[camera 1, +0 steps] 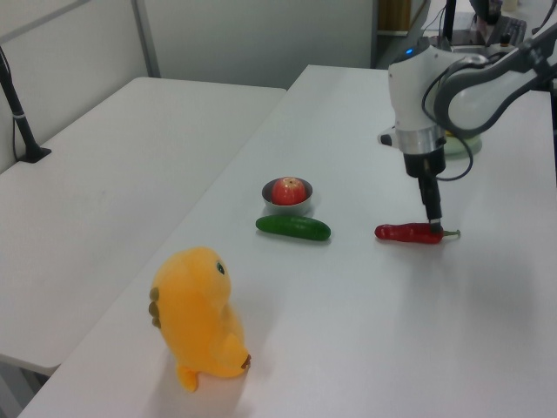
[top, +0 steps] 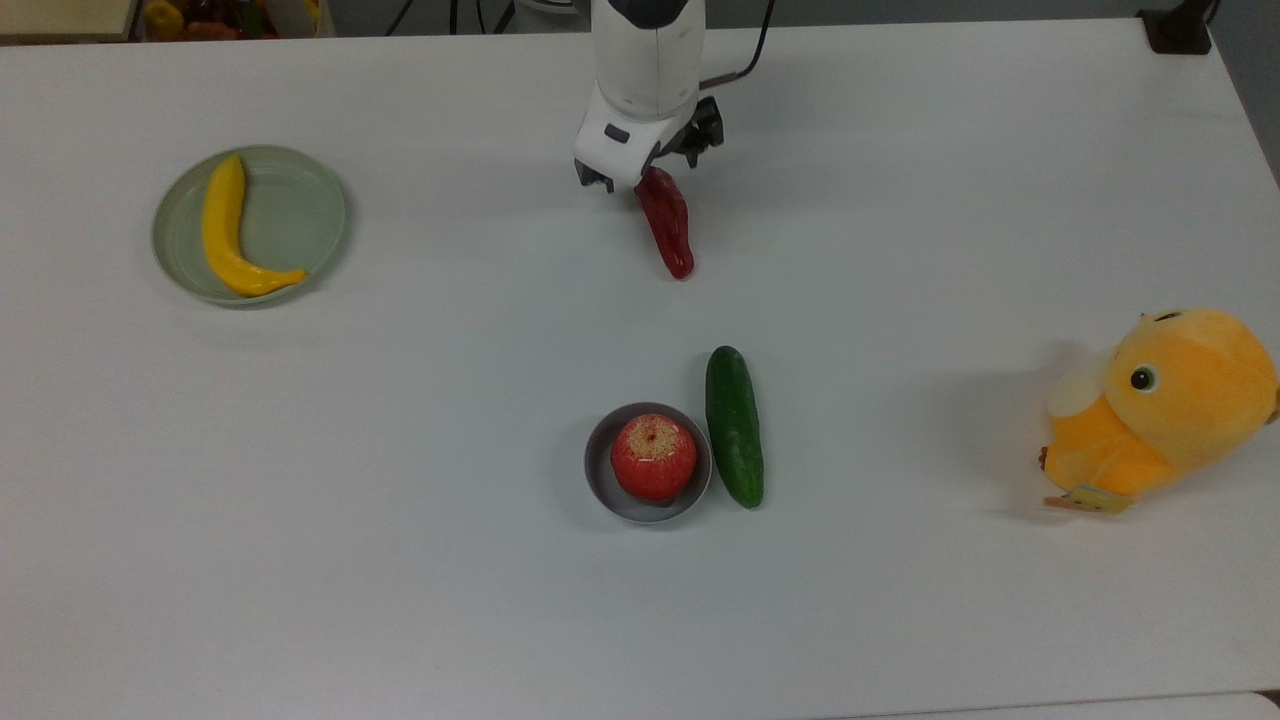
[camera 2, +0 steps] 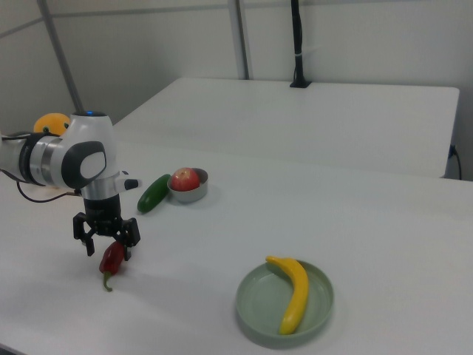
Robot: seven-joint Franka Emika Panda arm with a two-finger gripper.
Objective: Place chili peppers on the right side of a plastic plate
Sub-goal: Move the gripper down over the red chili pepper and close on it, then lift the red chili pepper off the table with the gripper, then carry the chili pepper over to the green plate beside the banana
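In the top view, the gripper is being held low over the stem end of the chili pepper, which is lying on the white table near its far edge, with its tip pointing toward the near side. The stem is being hidden by the gripper body here. The plastic plate is seen well apart at the top view's left, and a yellow curved fruit is being carried on its left half. Near the middle of the table, a red apple is being held in a small grey bowl, and a dark green cucumber is lying just beside the bowl on the top view's right. An orange plush toy is sitting at the far right.

In the left view, the gripper is being pointed straight down at the pepper, close to its green stem. The cucumber is lying to the left view's left of it.

In the right view, the fingers are being held open on either side of the pepper, apparently straddling it without closing on it, though contact cannot be judged. The plate is lying well to the right view's right.
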